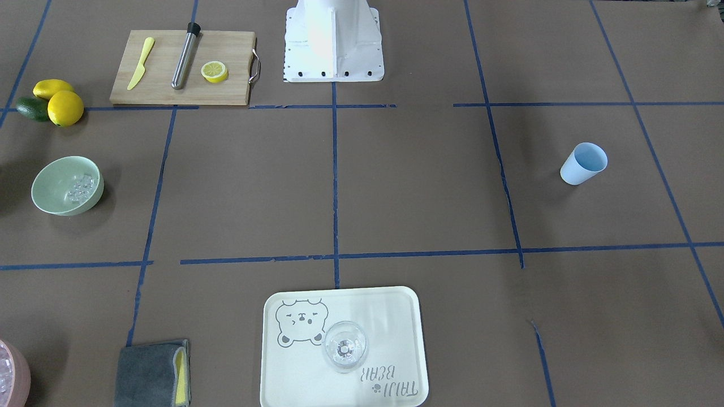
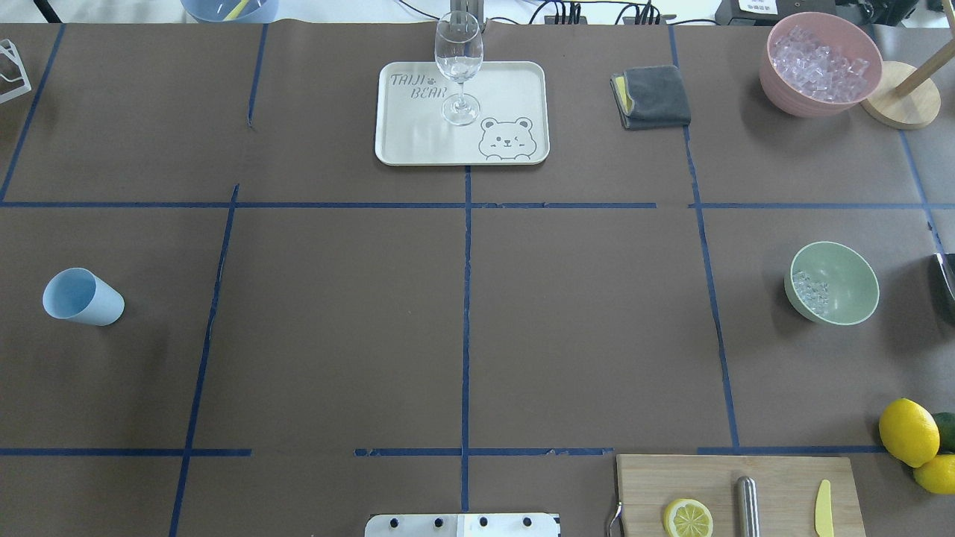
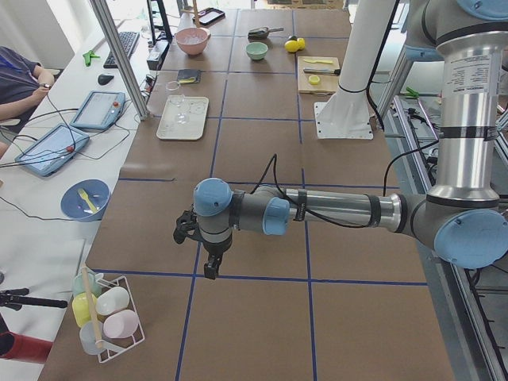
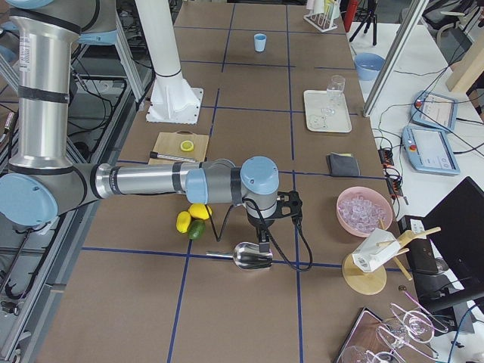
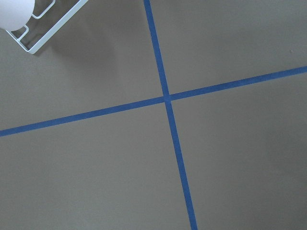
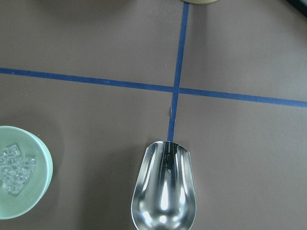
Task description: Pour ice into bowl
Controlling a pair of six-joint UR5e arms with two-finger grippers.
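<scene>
The ice lay in the bowl, right side of the bench, so I judged the pour finished. The empty scoop sat under my right fingers, near the bowl; my left fingers hung far left, out of the way. I couldn't tell whether either pair was open.

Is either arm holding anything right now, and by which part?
No, neither is. An empty metal scoop sits just under the right pincer; no view shows a grip. Nothing appears at the left pincer.

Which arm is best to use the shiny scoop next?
Right. The right gripper is at the scoop, close to the bowl holding ice; the left gripper is far away on the other side.
</scene>
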